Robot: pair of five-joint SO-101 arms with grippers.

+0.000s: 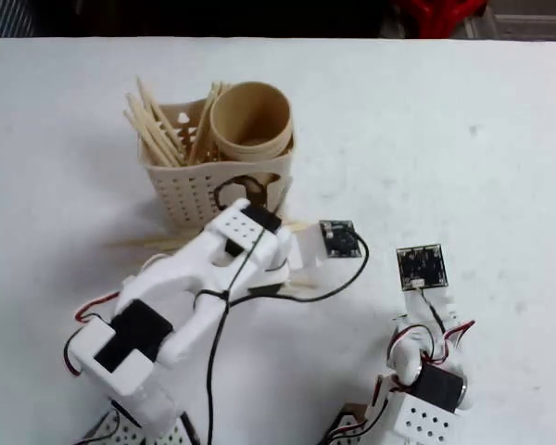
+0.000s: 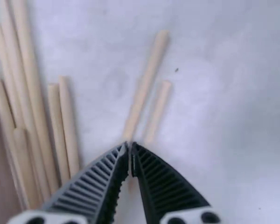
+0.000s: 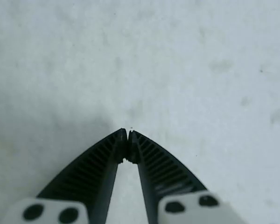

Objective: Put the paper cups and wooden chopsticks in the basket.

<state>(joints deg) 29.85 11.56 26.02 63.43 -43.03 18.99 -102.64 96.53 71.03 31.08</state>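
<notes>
Beside the basket [image 1: 181, 199], your left jaws sat pressed together over loose chopsticks [image 2: 144, 88] | right jaws likewise, farther off | risk: closed tips could have knocked them away.

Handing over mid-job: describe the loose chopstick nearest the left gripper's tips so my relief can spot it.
Start at the basket; the left gripper is down at the table just in front of it. Of the two lying apart from the bundle, the chopstick is the longer one, running up to the shut tips.
</notes>
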